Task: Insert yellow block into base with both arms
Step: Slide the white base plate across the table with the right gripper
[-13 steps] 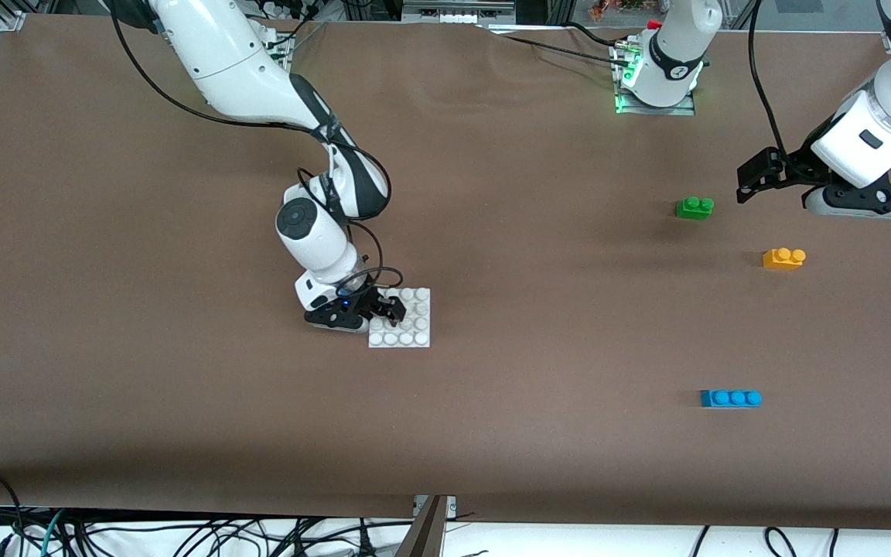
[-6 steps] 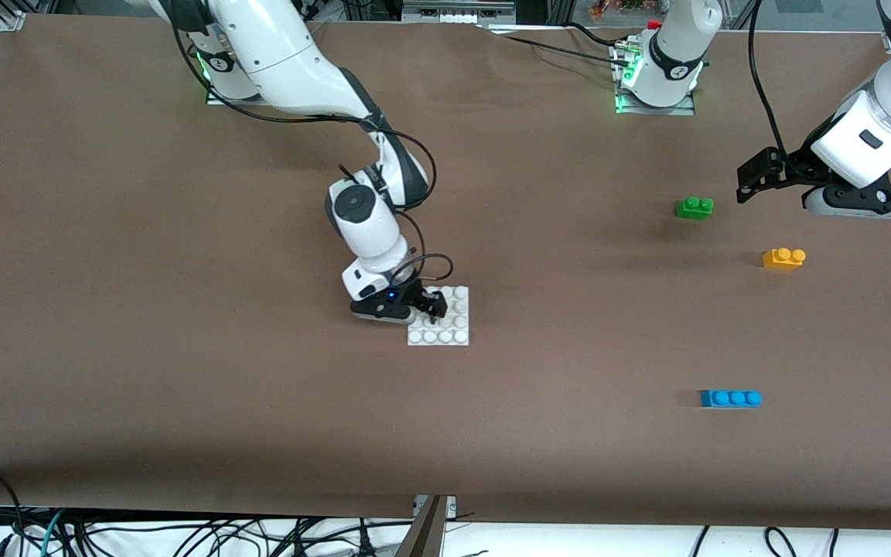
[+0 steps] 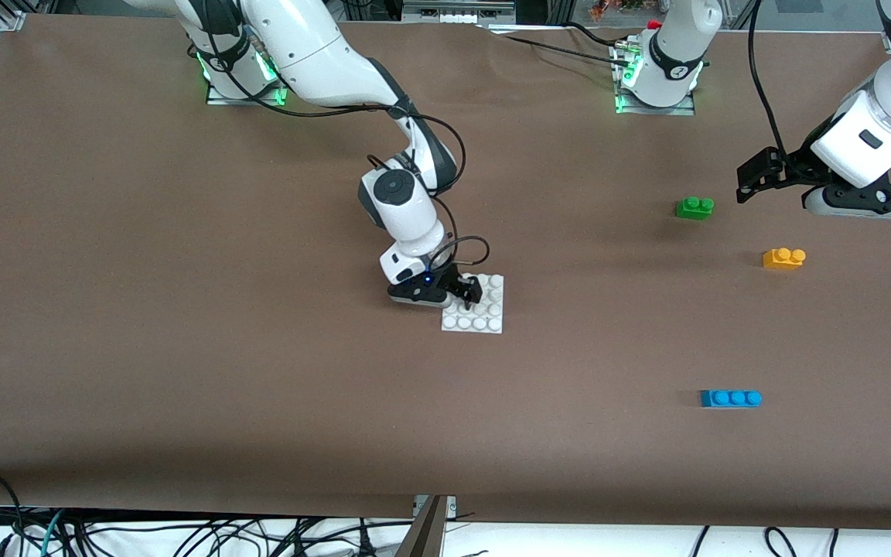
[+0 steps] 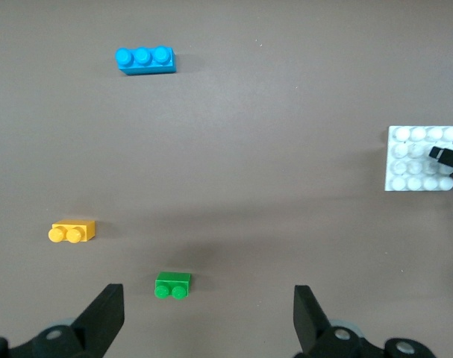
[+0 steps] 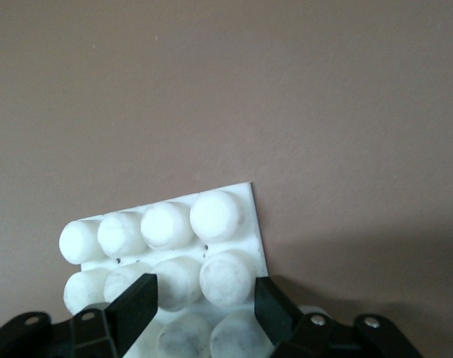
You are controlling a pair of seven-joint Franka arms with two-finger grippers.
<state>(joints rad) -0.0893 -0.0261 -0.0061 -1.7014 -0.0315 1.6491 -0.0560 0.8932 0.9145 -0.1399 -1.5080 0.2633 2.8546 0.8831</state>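
Observation:
The yellow block (image 3: 783,257) lies on the table at the left arm's end; it also shows in the left wrist view (image 4: 72,231). The white base (image 3: 490,320) is near the table's middle. My right gripper (image 3: 467,292) is shut on it, with a black finger on each side of two studs at one edge (image 5: 204,298). The base (image 5: 159,224) fills the lower part of the right wrist view, and also shows in the left wrist view (image 4: 409,175). My left gripper (image 3: 753,176) is open and empty in the air (image 4: 207,317), over the table beside the green brick.
A green two-stud brick (image 3: 694,207) lies farther from the front camera than the yellow block; it shows between the left fingers (image 4: 172,285). A blue three-stud brick (image 3: 731,398) lies nearer the front camera (image 4: 145,60). Brown table all round.
My right gripper has carried the base toward the left arm's end of the table and a little farther from the front camera. The left arm and the bricks have not moved.

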